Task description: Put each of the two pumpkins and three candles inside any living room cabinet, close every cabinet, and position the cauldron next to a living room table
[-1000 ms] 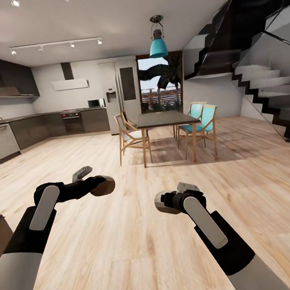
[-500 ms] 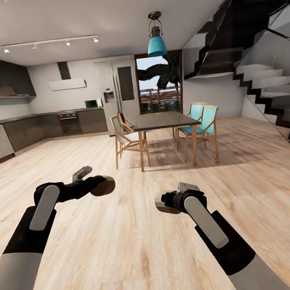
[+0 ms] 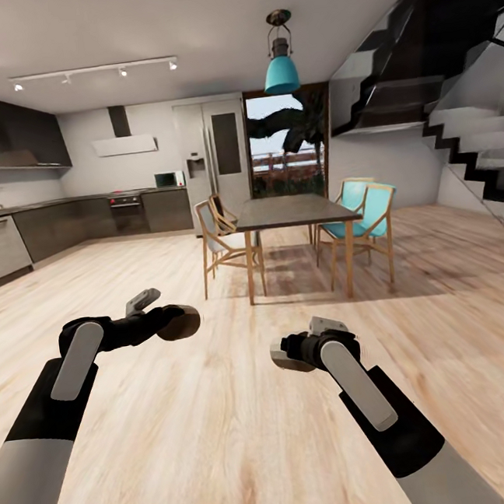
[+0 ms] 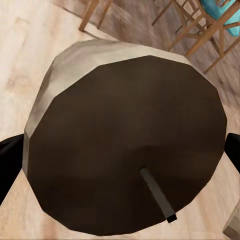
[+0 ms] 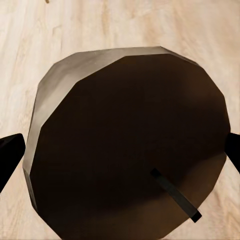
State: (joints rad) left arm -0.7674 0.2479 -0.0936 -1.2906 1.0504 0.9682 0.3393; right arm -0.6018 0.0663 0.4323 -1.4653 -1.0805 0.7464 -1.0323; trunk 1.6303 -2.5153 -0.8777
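Above the wooden floor (image 3: 223, 412), both arms carry candles.
Left claw (image 3: 183, 321) grips one candle (image 4: 125, 135); right claw (image 3: 283, 356) grips another candle (image 5: 130, 140).

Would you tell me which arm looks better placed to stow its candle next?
Left, marginally: the left pincer holds the first candle farther forward than the right pincer holds the second candle. Both hang over wood floor facing the dining table.

two candles (image 4: 130, 140), four chairs (image 3: 224, 243)
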